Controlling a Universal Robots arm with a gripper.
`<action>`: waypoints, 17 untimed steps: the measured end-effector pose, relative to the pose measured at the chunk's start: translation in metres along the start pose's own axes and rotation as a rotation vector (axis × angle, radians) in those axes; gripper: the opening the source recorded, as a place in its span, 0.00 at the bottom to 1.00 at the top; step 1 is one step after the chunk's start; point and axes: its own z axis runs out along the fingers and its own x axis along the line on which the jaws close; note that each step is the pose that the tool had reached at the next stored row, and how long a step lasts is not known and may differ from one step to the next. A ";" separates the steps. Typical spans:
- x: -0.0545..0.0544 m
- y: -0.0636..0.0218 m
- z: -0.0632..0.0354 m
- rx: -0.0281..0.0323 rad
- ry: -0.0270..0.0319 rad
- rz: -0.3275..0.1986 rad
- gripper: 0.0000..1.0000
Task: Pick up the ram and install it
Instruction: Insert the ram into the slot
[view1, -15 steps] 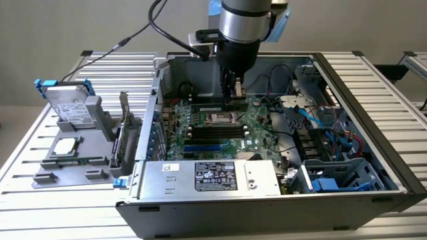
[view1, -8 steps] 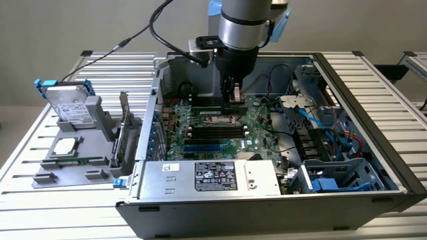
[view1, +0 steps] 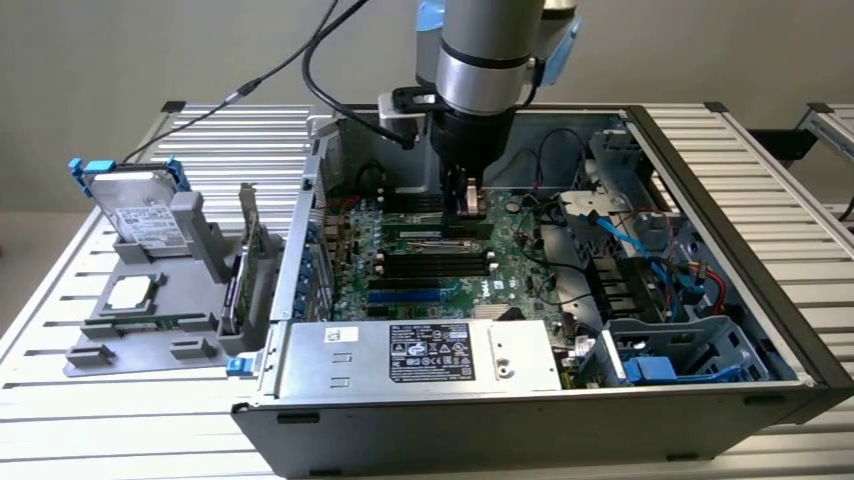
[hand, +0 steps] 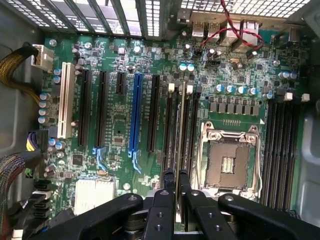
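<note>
Pinched almost shut, our gripper (view1: 463, 208) has the ram (hand: 180, 120) edge-on between its fingers, low over the motherboard (view1: 514, 270). In the exterior view, the grey parts holder (view1: 200, 260) lies at eight o'clock of it, the power supply (view1: 427, 355) at six, the drive cage (view1: 667, 350) at four. We judge insertion is in hand: the stick runs along a black memory slot (hand: 169, 130) beside the CPU socket (hand: 230, 160); seating calls for a straight, even press.
</note>
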 end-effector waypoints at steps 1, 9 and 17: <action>0.000 -0.0001 0.0015 -0.0001 0.0019 0.000 0.14; 0.000 -0.0009 0.0158 -0.0008 0.0114 0.001 0.14; 0.000 -0.0017 0.0300 -0.0011 0.0171 0.001 0.14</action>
